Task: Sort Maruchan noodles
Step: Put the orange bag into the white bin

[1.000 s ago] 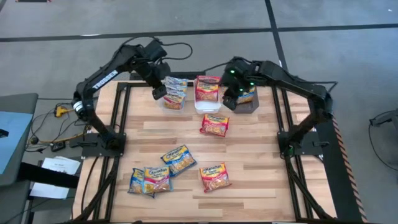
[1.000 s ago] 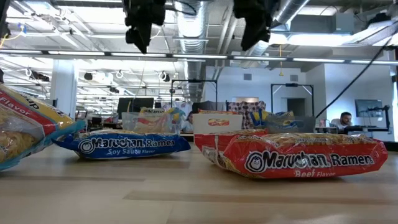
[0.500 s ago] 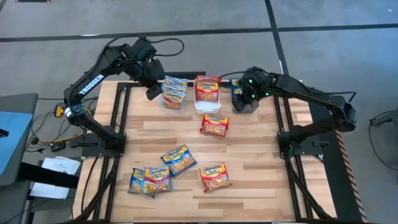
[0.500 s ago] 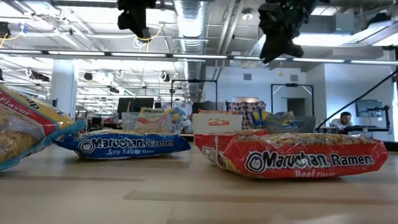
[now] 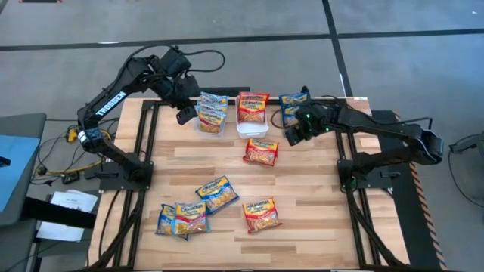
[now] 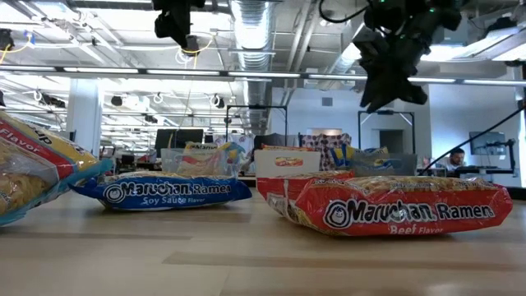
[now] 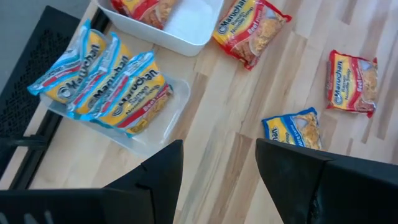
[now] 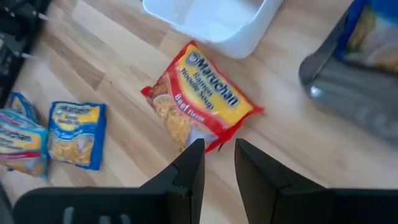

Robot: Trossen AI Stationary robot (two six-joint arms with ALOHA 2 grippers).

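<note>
1. While both arms hang above the far part of the table (image 5: pixel 302 181), neither one carries a packet; I judge that they are between 2 picks.
2. The left gripper (image 5: pixel 184 115) is above the far-left area, just beside the clear bin (image 5: pixel 211 126). Its fingers (image 7: pixel 155 171) stand partly open with nothing between them.
3. The right gripper (image 5: pixel 291 137) is near the far-right area, just beside the grey bin (image 5: pixel 296 115). Its fingers (image 8: pixel 189 168) are parted by a narrow gap, empty, and they point toward the beef packet (image 8: pixel 200 99).
4. The 3 bins stand in a row along the far edge. The clear bin holds blue packets (image 7: pixel 99 78), the white bin (image 5: pixel 253 128) holds red ones, and the grey bin holds packets with blue ends, so each bin seems to take 1 flavour.
5. The beef packet lies flat just in front of the white bin, so it is probably the easiest next pick for the right arm.
6. There are 4 more packets near the front edge: 1 red packet (image 5: pixel 262 214) toward the middle, and 3 toward the front-left corner, namely a blue packet (image 5: pixel 217 193) and 2 overlapping ones (image 5: pixel 182 219).
7. The task is partly done; 5 packets are not yet sorted.
</note>
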